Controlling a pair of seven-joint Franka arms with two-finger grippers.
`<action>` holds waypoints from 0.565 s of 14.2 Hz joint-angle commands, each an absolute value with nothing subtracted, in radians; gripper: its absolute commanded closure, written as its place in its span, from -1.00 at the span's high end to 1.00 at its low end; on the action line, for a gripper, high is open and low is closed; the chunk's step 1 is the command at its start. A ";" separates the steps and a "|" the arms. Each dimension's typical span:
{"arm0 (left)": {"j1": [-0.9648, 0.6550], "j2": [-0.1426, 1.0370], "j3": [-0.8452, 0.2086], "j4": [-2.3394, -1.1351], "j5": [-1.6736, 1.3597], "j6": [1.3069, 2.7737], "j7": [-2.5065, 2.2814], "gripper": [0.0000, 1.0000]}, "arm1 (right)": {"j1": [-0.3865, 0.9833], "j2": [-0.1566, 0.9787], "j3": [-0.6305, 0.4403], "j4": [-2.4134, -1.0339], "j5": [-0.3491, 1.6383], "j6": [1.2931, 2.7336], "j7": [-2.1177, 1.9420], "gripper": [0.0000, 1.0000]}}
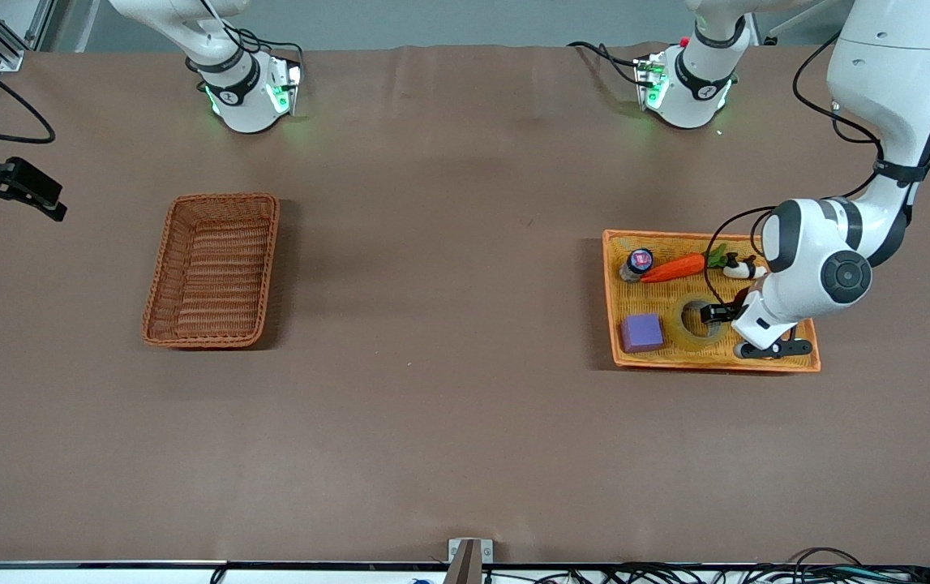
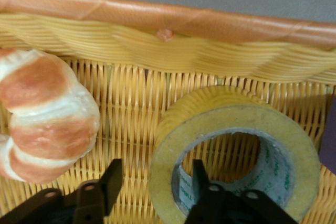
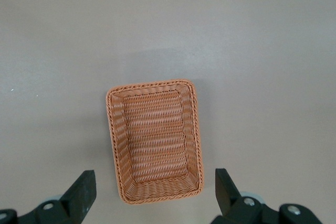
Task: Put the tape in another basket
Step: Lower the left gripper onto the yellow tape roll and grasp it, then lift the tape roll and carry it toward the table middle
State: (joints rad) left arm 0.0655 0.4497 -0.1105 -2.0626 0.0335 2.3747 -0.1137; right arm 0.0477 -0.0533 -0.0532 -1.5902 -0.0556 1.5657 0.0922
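We see a brown smooth, bare surface [image 1: 448, 422]; the narrow reddish-brown woven wicker basket [image 1: 213, 270] sits toward the right arm's end. The ring-shaped roll of yellowish packing tape [image 2: 236, 156] lies in the flat yellow-orange woven tray [image 1: 756, 362]; the left tool [image 2: 157, 184] straddles its wall, one finger inside the core, partly narrowed. The right tool [image 3: 156, 195] waits wide over the wicker basket.

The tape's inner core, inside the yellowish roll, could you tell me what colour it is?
Grey, with faint green print; the tape shows it best in the left wrist view.
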 commanded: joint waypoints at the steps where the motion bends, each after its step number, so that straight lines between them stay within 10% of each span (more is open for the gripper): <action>1: 0.057 0.462 -0.112 -2.066 0.054 2.398 -0.103 -0.47 | 0.052 -0.058 -0.058 -1.585 -0.035 1.555 0.095 1.00; 4: 0.060 0.431 -0.112 -2.068 0.054 2.387 -0.106 -0.96 | 0.052 -0.057 -0.060 -1.585 -0.035 1.560 0.094 1.00; 8: 0.055 0.293 -0.127 -2.027 0.054 2.262 -0.107 -1.00 | 0.052 -0.057 -0.058 -1.585 -0.035 1.557 0.094 1.00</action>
State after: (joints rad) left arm 0.0570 0.3991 -0.1133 -2.0308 0.0355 2.3601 -0.1133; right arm 0.0477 -0.0533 -0.0532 -1.5902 -0.0556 1.5653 0.0922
